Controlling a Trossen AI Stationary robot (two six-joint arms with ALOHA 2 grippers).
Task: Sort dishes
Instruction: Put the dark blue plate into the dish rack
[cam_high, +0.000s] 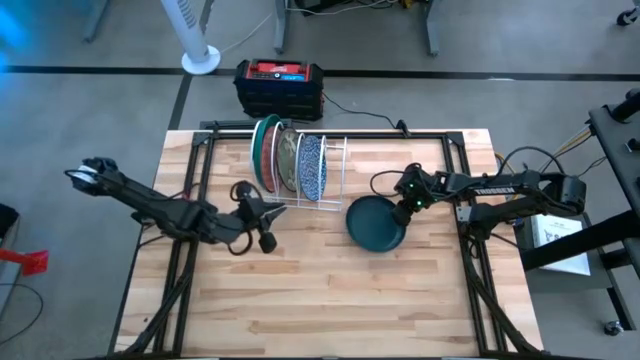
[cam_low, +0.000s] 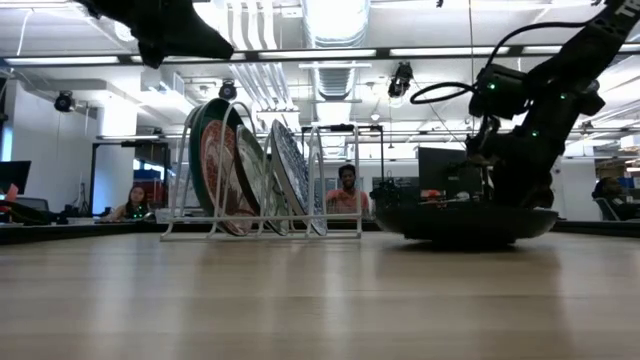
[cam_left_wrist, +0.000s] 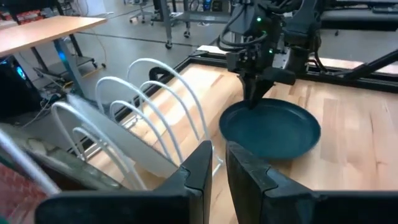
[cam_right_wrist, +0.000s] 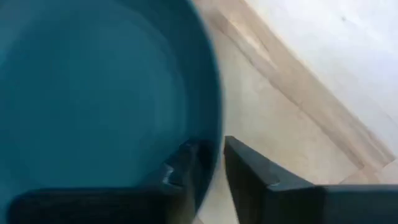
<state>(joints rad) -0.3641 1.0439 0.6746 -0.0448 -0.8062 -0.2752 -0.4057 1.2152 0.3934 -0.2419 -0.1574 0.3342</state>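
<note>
A dark green plate (cam_high: 374, 224) lies flat on the table, right of the white wire rack (cam_high: 330, 170). My right gripper (cam_high: 404, 208) stands at the plate's right rim, slanting down and closing on it (cam_right_wrist: 208, 168). Several other plates (cam_high: 285, 160) stand on edge in the rack's slots: a green one, a red-pink patterned one and a blue speckled one (cam_low: 245, 175). My left gripper (cam_high: 270, 225) hovers above the table, close to the rack's near left side. It is shut with nothing in it (cam_left_wrist: 219, 168) and points toward the green plate (cam_left_wrist: 270, 127). My right gripper is closing on the green plate's rim (cam_right_wrist: 214, 124) on the side toward the table's right edge. One finger (cam_right_wrist: 183, 165) is inside the plate and the other (cam_right_wrist: 252, 177) outside it. The fingers slant down from the right. The plate's underside rests on the table (cam_low: 470, 235).
A black box with a red top (cam_high: 280, 85) and a fan's white base (cam_high: 200, 60) stand beyond the table's far edge. People (cam_low: 345, 190) sit in the room behind. Bare wood lies along the table's near half (cam_high: 320, 310).
</note>
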